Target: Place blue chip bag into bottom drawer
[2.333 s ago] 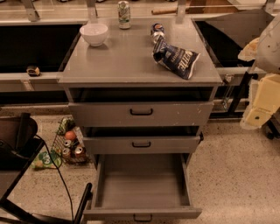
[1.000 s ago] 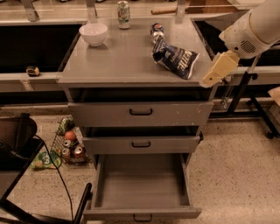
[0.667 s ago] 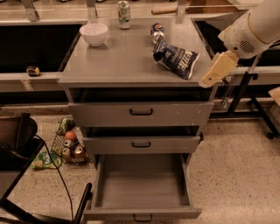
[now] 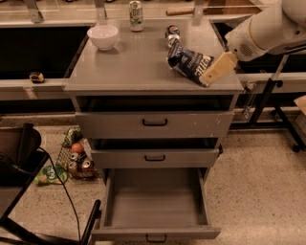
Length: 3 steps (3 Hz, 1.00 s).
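Nearest to us, at the bottom centre of the frame, the bottom drawer [image 4: 154, 205] stands pulled well out, its flat grey floor in full view. At lower left a wire basket [image 4: 74, 158] of cans and fruit sits on the floor beside the cabinet. Above the open drawer, the middle drawer [image 4: 155, 158] and the top drawer [image 4: 154, 124] look nearly shut.

Further back, on the table [image 4: 119, 69], the blue chip bag [image 4: 188, 61] lies crumpled at the upper right, close to the right-hand edge. It is not yet lifted.

What has changed is the arm. A moment ago it hung out beyond the right edge of the table; now it has swung in from the upper right, and the hand [image 4: 211, 75] has its tan tip at the bag's lower right end, touching it or just clear of it. We cannot tell how far open the hand is, nor whether it has any hold on the bag. We judge this to be the reach towards a grasp, with the lift and the lowering into the drawer all left to do.

Farthest back, toward the upper left, are a white bowl [image 4: 103, 36] and an upright can [image 4: 136, 9]; a second can [image 4: 172, 31] lies just behind the bag.
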Each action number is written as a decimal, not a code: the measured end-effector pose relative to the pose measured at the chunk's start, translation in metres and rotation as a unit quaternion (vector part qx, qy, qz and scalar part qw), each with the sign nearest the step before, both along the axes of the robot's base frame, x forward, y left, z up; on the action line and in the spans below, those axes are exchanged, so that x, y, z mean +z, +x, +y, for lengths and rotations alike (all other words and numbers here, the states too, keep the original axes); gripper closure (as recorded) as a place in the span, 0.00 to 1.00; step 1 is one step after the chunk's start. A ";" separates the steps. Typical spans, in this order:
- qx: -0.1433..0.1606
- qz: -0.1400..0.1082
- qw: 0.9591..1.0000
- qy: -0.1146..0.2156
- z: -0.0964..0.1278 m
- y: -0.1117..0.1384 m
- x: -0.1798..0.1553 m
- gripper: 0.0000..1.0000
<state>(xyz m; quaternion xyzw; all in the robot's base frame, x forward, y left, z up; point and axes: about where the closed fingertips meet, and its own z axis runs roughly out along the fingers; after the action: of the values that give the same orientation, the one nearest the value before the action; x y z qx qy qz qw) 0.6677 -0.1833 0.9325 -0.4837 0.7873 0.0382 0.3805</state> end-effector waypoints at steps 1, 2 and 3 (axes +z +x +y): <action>-0.002 -0.015 0.999 0.042 0.020 0.038 -0.011 0.00; -0.003 -0.024 0.997 0.077 0.037 0.063 -0.018 0.00; -0.006 -0.027 0.994 0.103 0.055 0.075 -0.024 0.00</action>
<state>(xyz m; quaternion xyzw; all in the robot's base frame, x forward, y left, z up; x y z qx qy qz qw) 0.7424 -0.1287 0.9089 -0.4381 0.7714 0.1031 0.4498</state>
